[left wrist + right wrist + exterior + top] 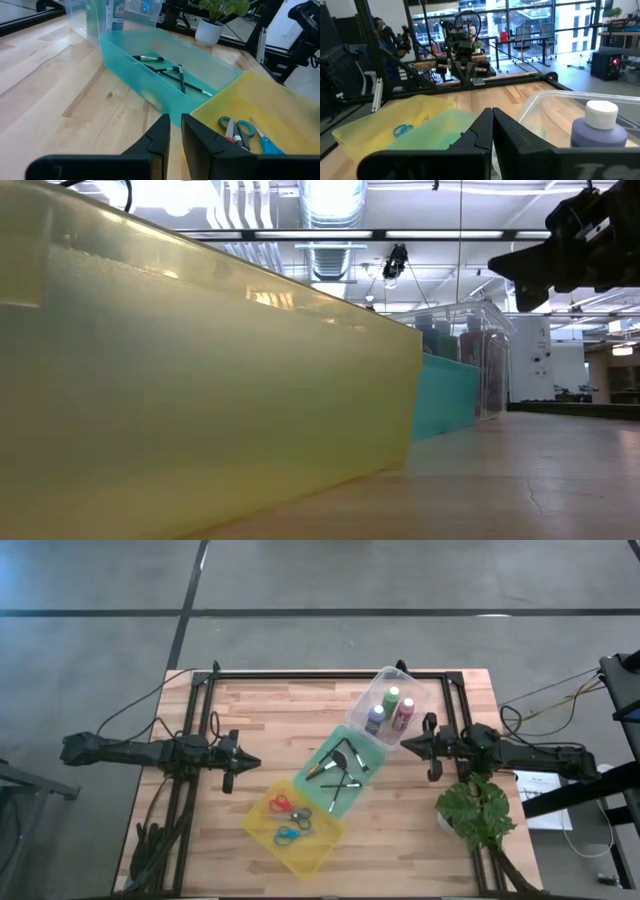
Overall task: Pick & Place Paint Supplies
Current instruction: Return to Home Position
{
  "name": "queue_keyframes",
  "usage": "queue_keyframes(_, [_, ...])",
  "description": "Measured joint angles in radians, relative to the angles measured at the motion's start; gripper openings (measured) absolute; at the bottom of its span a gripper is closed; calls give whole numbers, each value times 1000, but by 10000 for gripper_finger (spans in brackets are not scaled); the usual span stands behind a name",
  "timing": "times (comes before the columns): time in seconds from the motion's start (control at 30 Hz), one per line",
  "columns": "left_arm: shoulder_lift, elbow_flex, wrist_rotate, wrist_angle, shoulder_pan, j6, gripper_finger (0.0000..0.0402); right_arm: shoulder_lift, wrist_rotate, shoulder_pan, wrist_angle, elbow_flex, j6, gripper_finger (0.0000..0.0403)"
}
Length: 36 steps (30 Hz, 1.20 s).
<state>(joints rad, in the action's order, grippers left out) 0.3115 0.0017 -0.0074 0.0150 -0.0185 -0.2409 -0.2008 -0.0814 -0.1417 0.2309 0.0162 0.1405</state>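
Now | scissors (240,134) just beyond left jaws | gap seemingly narrow

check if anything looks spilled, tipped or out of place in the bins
Nothing stands out. The three paint bottles stand upright in the clear bin, the brushes lie inside the green bin, and the scissors lie in the yellow bin.

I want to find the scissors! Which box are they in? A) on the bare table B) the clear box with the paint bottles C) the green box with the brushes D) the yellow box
D: the scissors lie inside the yellow box, while the green box holds only brushes and the clear box holds the paint bottles.
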Motion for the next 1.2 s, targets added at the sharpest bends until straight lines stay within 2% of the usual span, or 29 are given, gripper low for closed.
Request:
queue_keyframes(0.27, [0, 0, 0, 0, 0, 0, 57, 58, -48, 0, -100, 0, -32, 8])
queue_keyframes(0.5, [0, 0, 0, 0, 0, 0, 57, 162, -101, 4, -173, 0, -30, 8])
queue_keyframes(0.67, [0, 0, 0, 0, 0, 0, 57, 198, -104, 27, -357, 75, -106, 8])
queue_keyframes(0.8, [1, 0, 0, 0, 0, 0, 57, 201, -72, 46, -366, 97, -173, 8])
queue_keyframes(0.93, [1, 0, 0, 0, 0, 0, 57, 185, -24, 46, -471, 72, -34, 8])
queue_keyframes(1.1, [-1, 0, 0, 1, 0, -1, 57, 108, -11, 45, -637, 103, 290, 8])
queue_keyframes(1.2, [3, 0, 0, 0, 0, -1, 57, 68, -4, 45, -658, 106, 374, 8])
